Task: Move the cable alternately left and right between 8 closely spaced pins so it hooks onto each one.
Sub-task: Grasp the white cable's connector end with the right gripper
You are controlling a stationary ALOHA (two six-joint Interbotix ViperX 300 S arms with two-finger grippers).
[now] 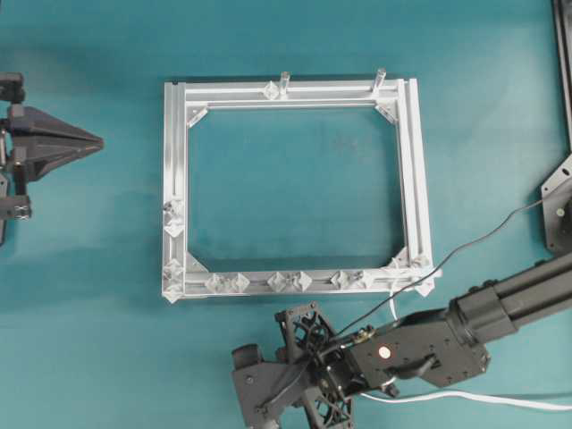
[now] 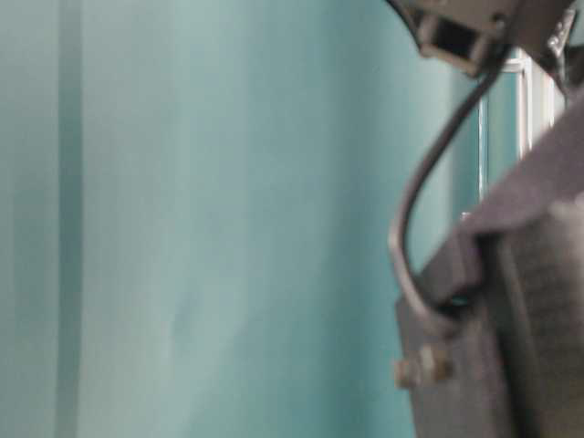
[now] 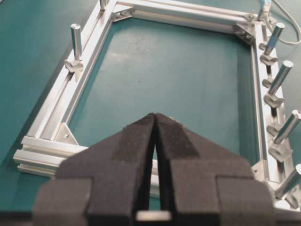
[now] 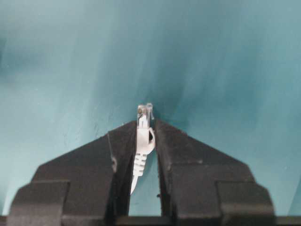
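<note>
Teal tabletop (image 1: 89, 340) carries a silver rectangular frame (image 1: 174, 179) studded with metal pins (image 1: 304, 281). Beside its near rail, the right gripper (image 4: 146, 129) pinches the white cable (image 4: 139, 162), whose clear plug (image 4: 145, 115) points straight ahead past the fingertips. Left gripper (image 3: 155, 117) is pressed together.

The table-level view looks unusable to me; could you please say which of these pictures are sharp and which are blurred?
Table-level: blurred throughout, a dark arm part and wire close up. Overhead: evenly lit, fairly sharp on the silver frame. Left wrist: frame sharp, left claw soft. Right wrist: cable plug fairly clear between the fingers; the teal table is soft.
</note>
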